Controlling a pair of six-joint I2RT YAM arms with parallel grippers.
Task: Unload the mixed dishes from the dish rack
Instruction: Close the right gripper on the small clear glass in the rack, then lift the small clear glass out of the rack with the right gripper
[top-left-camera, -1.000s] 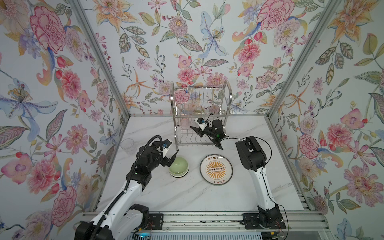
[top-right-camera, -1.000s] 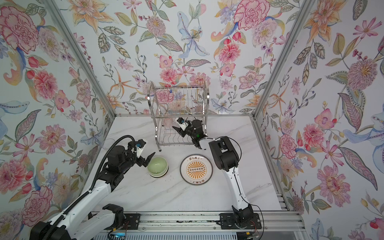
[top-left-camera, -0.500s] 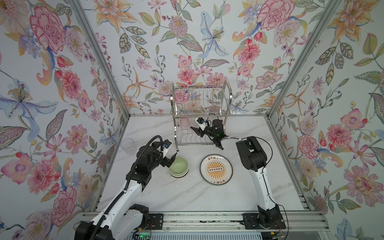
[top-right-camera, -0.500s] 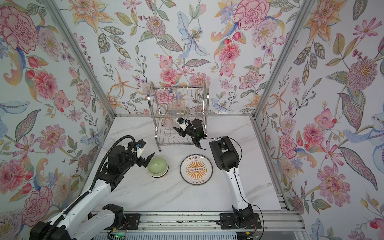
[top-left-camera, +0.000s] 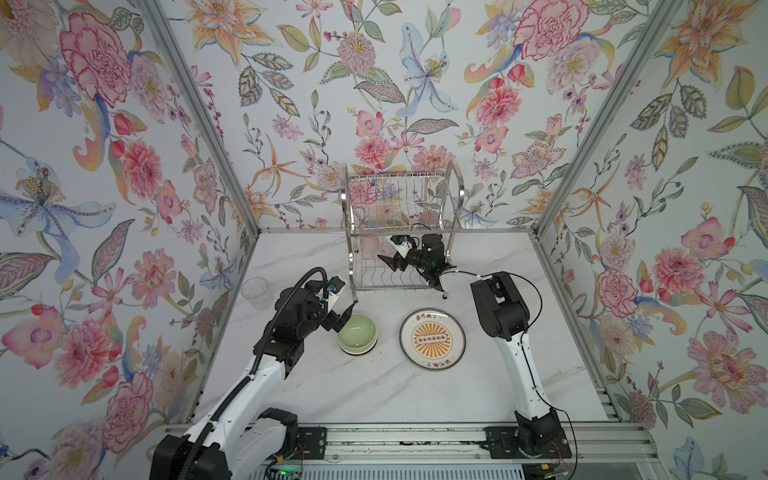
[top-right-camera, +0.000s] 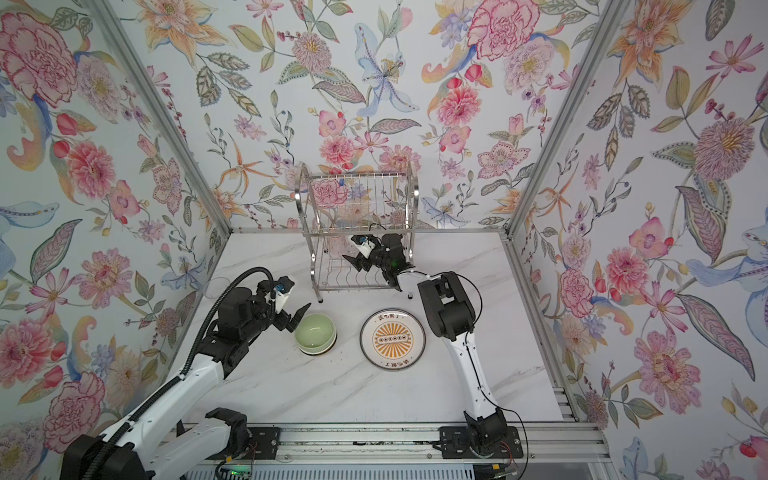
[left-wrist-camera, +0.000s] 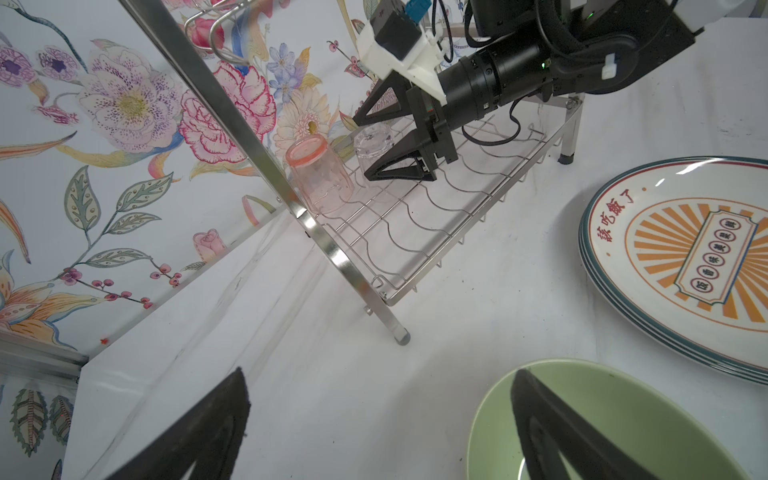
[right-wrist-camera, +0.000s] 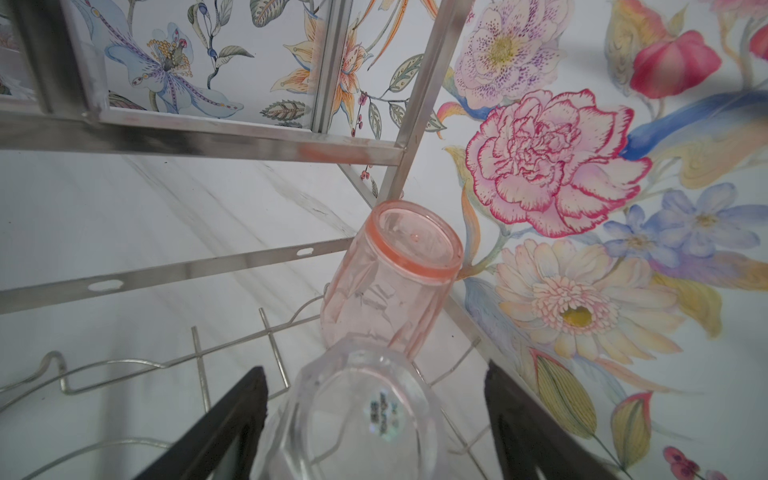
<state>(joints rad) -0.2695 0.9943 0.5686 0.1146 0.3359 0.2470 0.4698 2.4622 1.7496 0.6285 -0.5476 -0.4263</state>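
**Right pincer open around the clear cup in the rack**

My right pincer (right-wrist-camera: 374, 368) is inside the lower tier of the rack (top-left-camera: 399, 199). Its jaws are apart, one finger on each side of the clear cup (right-wrist-camera: 357, 419), with a gap showing on both sides. Nothing is gripped. In both top views it reaches in from the rack's front right, pointing toward about ten o'clock.

The pink cup (right-wrist-camera: 386, 282) is just beside the clear cup at about nine o'clock, close to the rack's left side frame. The two overlap in the right wrist view, so I cannot tell whether they touch. The upper tier's wires hang over both cups, and the wavy wires of the lower shelf run under them. In the left wrist view the frame's slanted bar crosses in front of the pink cup.

Both cups stand mouth down, bases up, long axes roughly upright. The clear cup's base carries a small sticker.

On the table (top-left-camera: 374, 395) the rack stands at twelve o'clock against the back wall. The plate (top-left-camera: 432, 339) lies flat at about five o'clock of the rack. The bowl (top-left-camera: 357, 334) sits mouth up at the plate's nine o'clock, apart from it. A second clear cup (top-left-camera: 254, 291) stands at the bowl's ten o'clock, near the left wall.

My left pincer (top-left-camera: 345, 318) is spread wide at the bowl's ten o'clock edge, one finger over the rim and the other over bare table. I cannot tell whether it touches the bowl.
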